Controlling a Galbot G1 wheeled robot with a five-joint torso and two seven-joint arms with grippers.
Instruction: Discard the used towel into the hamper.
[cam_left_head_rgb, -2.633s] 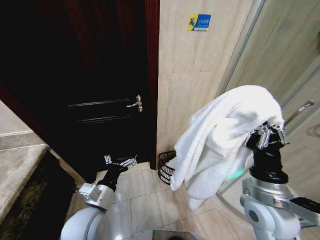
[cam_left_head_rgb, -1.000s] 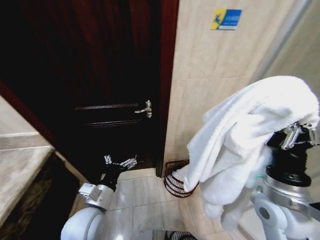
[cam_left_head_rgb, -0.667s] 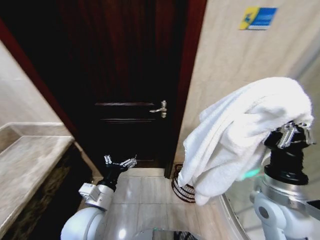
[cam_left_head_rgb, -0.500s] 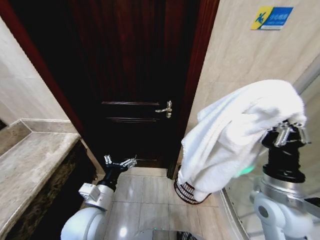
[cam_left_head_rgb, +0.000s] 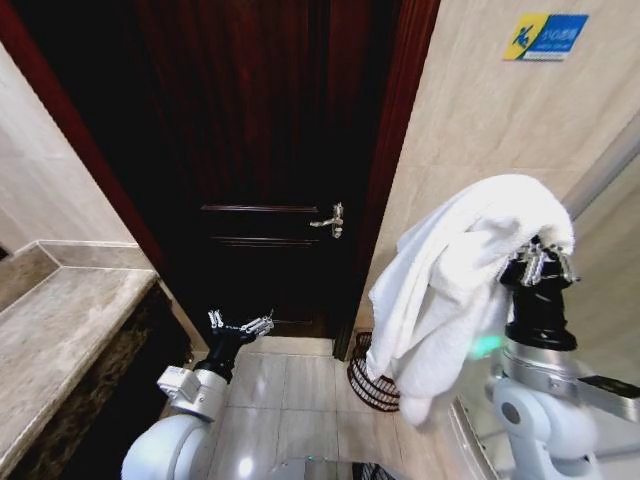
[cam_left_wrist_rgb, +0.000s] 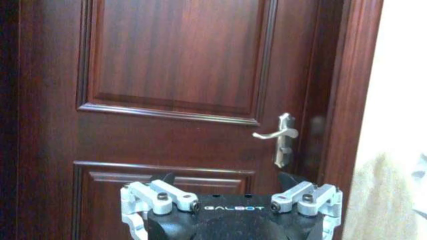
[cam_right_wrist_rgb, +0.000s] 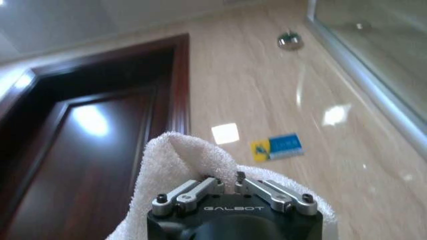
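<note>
The used towel is white and thick, and it drapes over my raised right gripper, which is shut on it at the right of the head view. In the right wrist view the towel bulges up behind the closed right gripper. The hamper, a dark wire basket, stands on the floor by the door frame, below the towel's hanging end, which hides part of it. My left gripper is held low and open in front of the door, holding nothing; it points at the door in its own view.
A dark wooden door with a metal handle is shut ahead. A beige tiled wall with a blue sign is to its right. A stone counter runs along the left. Pale floor tiles lie before the door.
The camera has swung, so the door now sits centred and the hamper lies below the towel. Over the last half second the right gripper and towel moved slightly down and leftward. The left arm is unchanged.
</note>
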